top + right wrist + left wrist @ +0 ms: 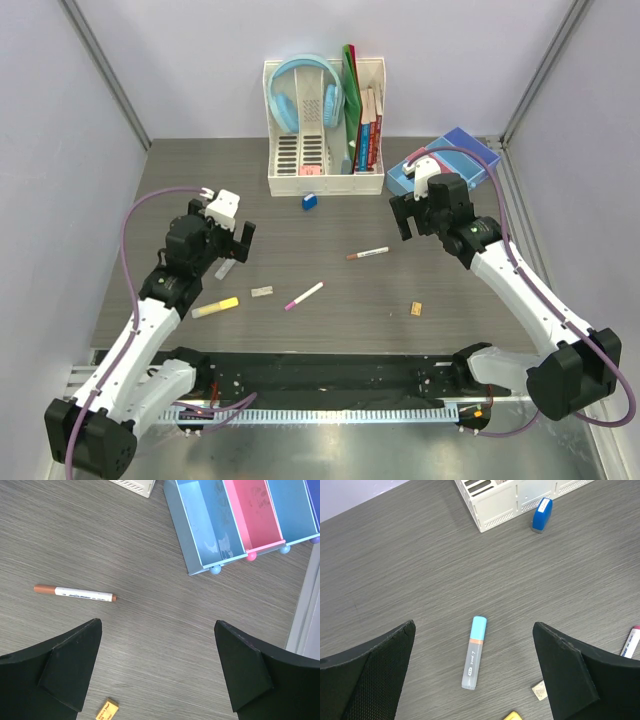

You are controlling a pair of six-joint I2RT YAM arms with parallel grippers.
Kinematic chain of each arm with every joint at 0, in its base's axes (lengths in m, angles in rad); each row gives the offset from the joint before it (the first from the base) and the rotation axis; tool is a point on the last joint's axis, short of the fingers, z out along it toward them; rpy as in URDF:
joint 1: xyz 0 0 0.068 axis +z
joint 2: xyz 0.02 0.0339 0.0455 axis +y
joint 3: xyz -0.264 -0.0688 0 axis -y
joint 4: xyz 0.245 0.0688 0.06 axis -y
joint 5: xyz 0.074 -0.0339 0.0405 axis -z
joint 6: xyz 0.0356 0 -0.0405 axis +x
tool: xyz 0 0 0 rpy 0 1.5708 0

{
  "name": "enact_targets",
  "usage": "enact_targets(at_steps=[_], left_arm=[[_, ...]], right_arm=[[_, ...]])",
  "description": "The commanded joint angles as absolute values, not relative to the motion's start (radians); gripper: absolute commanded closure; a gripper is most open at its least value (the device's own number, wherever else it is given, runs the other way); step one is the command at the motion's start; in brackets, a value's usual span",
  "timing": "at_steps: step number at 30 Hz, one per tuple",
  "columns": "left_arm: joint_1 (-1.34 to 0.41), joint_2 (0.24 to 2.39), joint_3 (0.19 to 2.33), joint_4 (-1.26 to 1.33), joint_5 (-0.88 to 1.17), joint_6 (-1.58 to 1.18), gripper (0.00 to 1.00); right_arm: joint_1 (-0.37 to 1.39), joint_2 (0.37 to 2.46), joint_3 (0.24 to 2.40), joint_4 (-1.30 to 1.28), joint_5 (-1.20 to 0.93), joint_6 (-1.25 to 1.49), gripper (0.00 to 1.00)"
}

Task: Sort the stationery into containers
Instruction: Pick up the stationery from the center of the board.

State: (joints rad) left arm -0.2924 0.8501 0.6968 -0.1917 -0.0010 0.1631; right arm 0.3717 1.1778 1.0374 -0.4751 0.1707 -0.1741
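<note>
My left gripper [232, 240] [473, 627] is open, above a grey highlighter with a light-blue cap [474, 652]. Near it lie a yellow highlighter [215, 307], a small grey block [262, 291] [539, 690] and a pink-tipped white pen [303, 296]. A small blue block [309, 202] [542, 514] stands by the white organiser. My right gripper [410, 215] [158, 625] is open and empty over bare table. A white marker with a brownish cap [367, 254] [75, 593] lies to its left, a tan block [414, 309] [107, 710] below. The row of bins shows in the right wrist view: blue [210, 525], pink [252, 515], light blue [290, 510].
A tall white slotted organiser [322, 160] [510, 502] with light-blue headphones [305, 95] and upright books [368, 130] stands at the back. A flat blue box [468, 152] lies at the back right. Grey walls close in both sides.
</note>
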Motion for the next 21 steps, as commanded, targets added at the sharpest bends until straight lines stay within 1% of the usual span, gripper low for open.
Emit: enact_targets(at_steps=[1, 19, 21], left_arm=[[-0.29, 0.854, 0.693, -0.137, -0.006, 0.155, 0.0], [-0.288, 0.862, 0.68, -0.124, -0.006, 0.155, 0.0], [-0.288, 0.87, 0.68, -0.115, 0.037, 0.153, 0.0]], right_arm=[[0.376, 1.144, 1.034, -0.433, 0.186, -0.17, 0.0], [0.376, 1.141, 1.028, -0.433, 0.183, -0.19, 0.0], [0.376, 1.143, 1.028, -0.434, 0.189, -0.19, 0.0]])
